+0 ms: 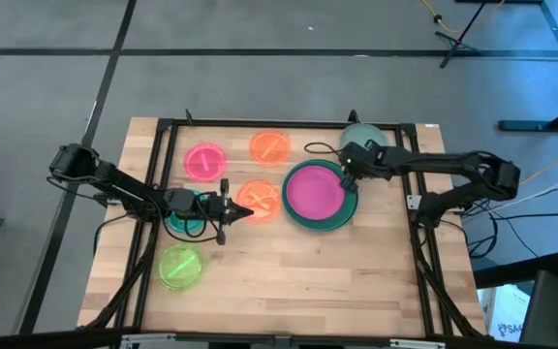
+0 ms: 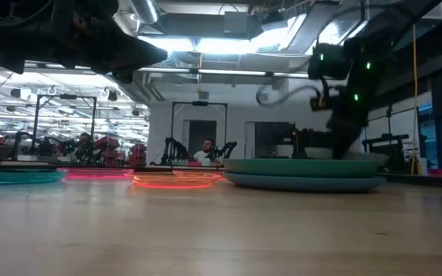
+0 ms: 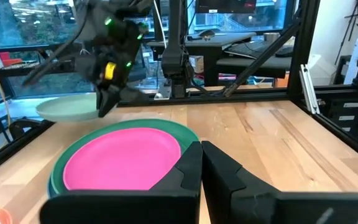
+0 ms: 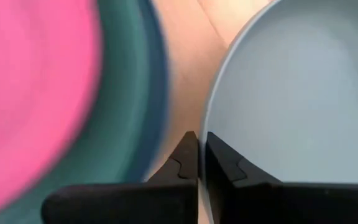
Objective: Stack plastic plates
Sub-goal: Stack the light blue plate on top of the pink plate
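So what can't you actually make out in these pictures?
- Teal plate: high view, mostly hidden under the left gripper.
- Grey-green plate: high view, partly covered by the right gripper; right wrist view, cut off by the edge.
- Blue plate: only a rim under the stack.
- Person: low view, too small.
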You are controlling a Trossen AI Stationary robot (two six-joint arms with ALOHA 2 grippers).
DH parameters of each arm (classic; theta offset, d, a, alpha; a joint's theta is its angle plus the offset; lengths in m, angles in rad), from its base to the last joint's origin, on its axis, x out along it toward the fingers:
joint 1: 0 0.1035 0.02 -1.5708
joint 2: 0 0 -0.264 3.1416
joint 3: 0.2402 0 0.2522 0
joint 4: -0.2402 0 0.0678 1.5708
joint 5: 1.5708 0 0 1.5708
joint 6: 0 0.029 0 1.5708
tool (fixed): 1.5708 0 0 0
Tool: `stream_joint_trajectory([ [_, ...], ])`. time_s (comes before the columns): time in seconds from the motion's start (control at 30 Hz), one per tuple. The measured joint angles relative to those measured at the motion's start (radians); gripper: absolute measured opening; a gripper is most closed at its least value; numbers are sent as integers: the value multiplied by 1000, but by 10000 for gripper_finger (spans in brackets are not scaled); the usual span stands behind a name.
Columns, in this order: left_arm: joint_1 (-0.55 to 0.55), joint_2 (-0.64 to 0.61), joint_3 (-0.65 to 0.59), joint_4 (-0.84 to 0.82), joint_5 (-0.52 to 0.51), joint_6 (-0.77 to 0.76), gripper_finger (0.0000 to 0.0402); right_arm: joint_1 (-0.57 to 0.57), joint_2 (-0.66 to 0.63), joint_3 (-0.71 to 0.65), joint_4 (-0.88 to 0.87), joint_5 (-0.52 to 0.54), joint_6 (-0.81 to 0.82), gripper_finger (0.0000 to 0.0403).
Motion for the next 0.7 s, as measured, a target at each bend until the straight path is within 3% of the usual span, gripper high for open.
stream_joint_trajectory([
  [0.23,0,0,0,0,0,4,0,242,-40,60,27,-9,48,1],
  [0.43,0,0,0,0,0,4,0,439,-37,67,167,-69,47,1],
  [0.7,0,0,0,0,1,5,0,533,-37,35,224,-98,53,1],
])
